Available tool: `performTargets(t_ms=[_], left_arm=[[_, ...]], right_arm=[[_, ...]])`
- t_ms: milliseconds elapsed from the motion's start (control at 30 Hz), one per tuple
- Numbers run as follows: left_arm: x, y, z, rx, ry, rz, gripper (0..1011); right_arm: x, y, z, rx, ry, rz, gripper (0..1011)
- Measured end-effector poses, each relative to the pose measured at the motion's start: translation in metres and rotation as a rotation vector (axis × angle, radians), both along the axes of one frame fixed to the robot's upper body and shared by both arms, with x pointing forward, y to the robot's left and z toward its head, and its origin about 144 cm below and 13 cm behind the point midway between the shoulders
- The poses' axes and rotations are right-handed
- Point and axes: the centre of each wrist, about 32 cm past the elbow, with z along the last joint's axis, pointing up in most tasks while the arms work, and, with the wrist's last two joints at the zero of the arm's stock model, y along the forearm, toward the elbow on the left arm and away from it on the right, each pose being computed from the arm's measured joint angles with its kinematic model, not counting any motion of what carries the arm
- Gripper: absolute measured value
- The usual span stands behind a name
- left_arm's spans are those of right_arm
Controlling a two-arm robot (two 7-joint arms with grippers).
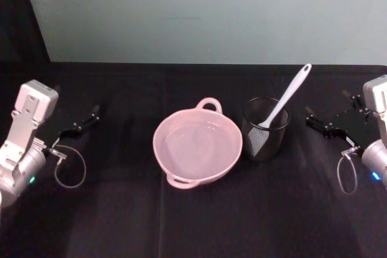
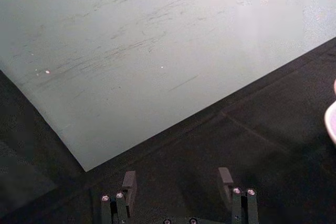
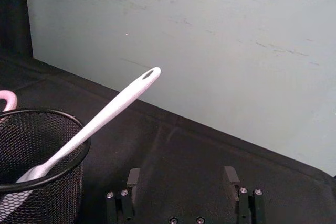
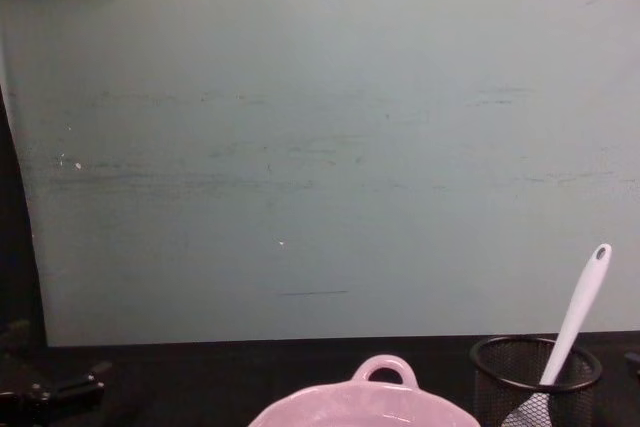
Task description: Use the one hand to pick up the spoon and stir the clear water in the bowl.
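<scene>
Black cloth (image 1: 121, 222) — spoon (image 1: 284, 104) leans in mesh cup (image 1: 266, 130) beside bowl (image 1: 198, 146); right hand (image 1: 319, 124) released — no legible writing.

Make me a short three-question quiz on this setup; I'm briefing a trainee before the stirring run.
1. True or false: the spoon lies in the bowl.
2. Which gripper is nearer the spoon: A) left gripper B) right gripper?
3. Fill in: the spoon leans in the mesh ____.

Key: 1 false, it stands in the mesh cup beside the bowl. 2 B. 3 cup.
</scene>
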Motion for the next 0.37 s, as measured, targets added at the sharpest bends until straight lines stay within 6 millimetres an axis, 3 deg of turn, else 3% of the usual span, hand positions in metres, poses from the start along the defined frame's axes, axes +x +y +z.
performTargets(t_ms=[367], left_arm=[[0.0000, 0.0000, 0.0000, 0.000, 0.000, 0.000, 1011]], right_arm=[[0.0000, 0.0000, 0.0000, 0.000, 0.000, 0.000, 1003]])
